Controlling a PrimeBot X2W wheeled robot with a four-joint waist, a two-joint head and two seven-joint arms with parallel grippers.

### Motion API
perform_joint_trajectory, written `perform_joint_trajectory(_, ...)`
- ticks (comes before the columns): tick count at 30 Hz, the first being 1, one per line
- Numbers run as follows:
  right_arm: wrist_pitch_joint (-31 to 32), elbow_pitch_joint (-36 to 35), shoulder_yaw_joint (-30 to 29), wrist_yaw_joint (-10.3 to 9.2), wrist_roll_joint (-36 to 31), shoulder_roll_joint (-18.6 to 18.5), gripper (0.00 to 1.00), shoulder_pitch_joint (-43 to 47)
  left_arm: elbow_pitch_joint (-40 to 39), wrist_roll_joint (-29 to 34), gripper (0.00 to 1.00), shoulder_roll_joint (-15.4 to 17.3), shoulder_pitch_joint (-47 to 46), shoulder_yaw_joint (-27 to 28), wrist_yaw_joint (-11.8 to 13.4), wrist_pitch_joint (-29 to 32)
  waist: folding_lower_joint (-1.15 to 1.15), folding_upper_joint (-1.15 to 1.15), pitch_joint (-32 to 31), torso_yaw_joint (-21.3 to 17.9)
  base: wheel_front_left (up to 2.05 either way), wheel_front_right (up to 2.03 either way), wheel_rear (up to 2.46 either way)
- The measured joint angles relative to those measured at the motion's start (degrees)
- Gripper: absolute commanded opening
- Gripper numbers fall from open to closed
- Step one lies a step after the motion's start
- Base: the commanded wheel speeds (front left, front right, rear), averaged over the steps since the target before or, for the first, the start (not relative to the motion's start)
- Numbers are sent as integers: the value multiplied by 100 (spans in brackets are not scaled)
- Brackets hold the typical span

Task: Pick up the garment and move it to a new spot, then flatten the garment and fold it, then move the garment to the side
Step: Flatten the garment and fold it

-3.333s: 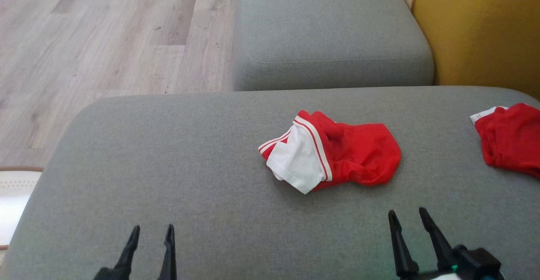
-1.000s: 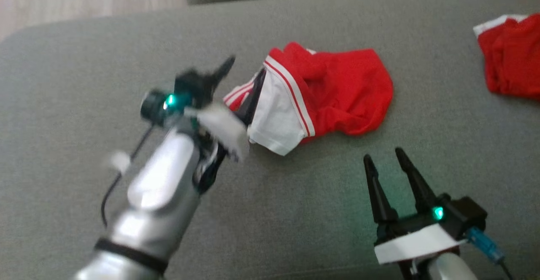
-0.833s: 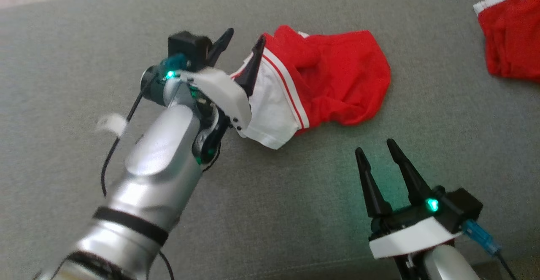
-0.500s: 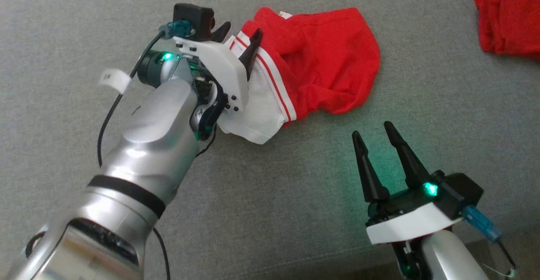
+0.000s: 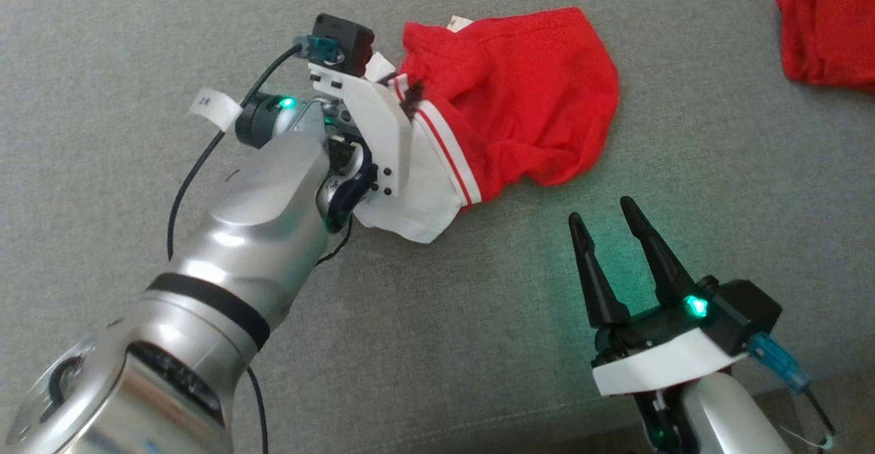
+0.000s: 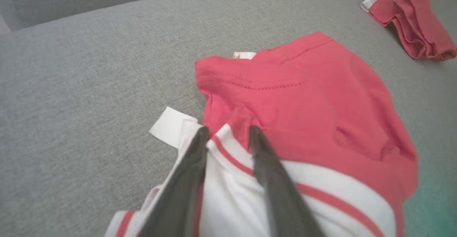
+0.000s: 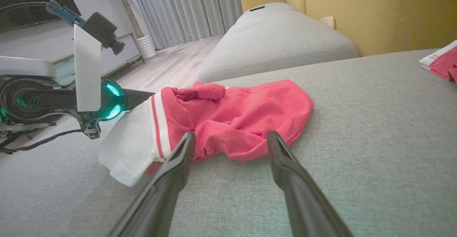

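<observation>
Garment (image 5: 540, 91) on cushion (image 5: 137, 30), left end effector (image 6: 228, 131) at its left edge, right end effector (image 5: 600, 208) nearer, second garment (image 5: 830, 30) far right

I read nothing here: the white tag (image 5: 213, 107) on the cable (image 5: 198, 167) behind my left gripper (image 6: 228, 131) bears tiny marks (too small to make out).
</observation>
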Motion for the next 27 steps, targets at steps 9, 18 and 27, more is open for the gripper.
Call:
perform_joint_trajectory(9, 0, 47, -2, 0, -2, 0, 100, -25, 104, -80, 0, 5, -32, -461, 7, -466, 0, 0, -214, 56, 0, 0, 0)
perform_joint_trajectory(18, 0, 108, 20, -1, -1, 32, 100, 21, -498, -425, 0, 7, -487, -568, -103, -1027, 0, 0, -864, 35, 0, 0, 0)
perform_joint_trajectory(27, 0, 185, 211, 0, 77, 108, 100, 215, -871, -1156, 0, -8, -1304, -186, -354, -1013, 0, 0, -1375, -513, 0, 0, 0)
